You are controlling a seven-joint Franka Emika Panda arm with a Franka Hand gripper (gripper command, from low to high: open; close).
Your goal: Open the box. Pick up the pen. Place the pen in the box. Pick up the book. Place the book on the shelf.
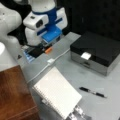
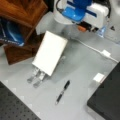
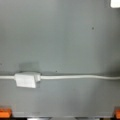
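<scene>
Box (image 1: 96,51) lid sat shut; step one pending. Gripper (image 1: 42,48) hovered far-left over bench (image 1: 75,77), jaws open; clasp needs reaching.

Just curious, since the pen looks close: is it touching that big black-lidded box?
Apart. In both front views bare grey table lies between the pen and the box; the pen lies flat on its own.

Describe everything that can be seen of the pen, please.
The pen is thin and black with a silver middle section. It lies flat on the grey table, alone and untouched, between the closed box and the white spiral book. Both front views show it; the wrist view does not. The gripper is far from it.
</scene>
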